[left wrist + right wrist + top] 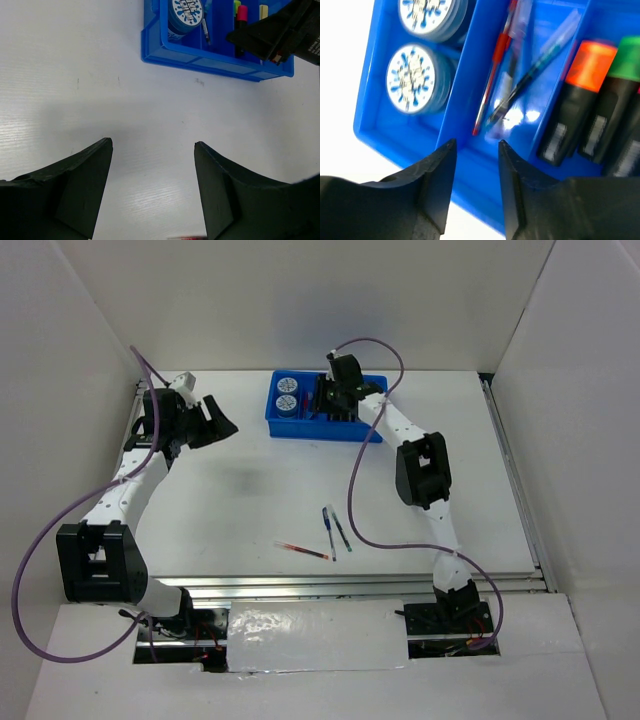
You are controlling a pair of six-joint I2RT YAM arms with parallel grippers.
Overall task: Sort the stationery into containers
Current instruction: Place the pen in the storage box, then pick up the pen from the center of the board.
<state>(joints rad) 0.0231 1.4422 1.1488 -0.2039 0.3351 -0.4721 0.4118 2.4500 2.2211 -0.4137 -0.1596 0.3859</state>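
The blue tray (285, 429) stands at the back middle of the table. Its left compartment holds two pale-blue discs (412, 77), the middle one holds a red pen (492, 80) and blue pens (535, 75), the right one holds orange (575, 100) and green (615, 100) highlighters. My right gripper (476, 145) is partly open and empty, hovering over the tray's near wall (470, 180). My left gripper (152, 145) is open and empty above bare table left of the tray (215, 62). On the table lie a red pen (303, 551) and two blue pens (328, 532).
White walls enclose the table on the left, back and right. The right arm's elbow (423, 470) hangs over the table right of the middle. A metal rail (350, 585) runs along the near edge.
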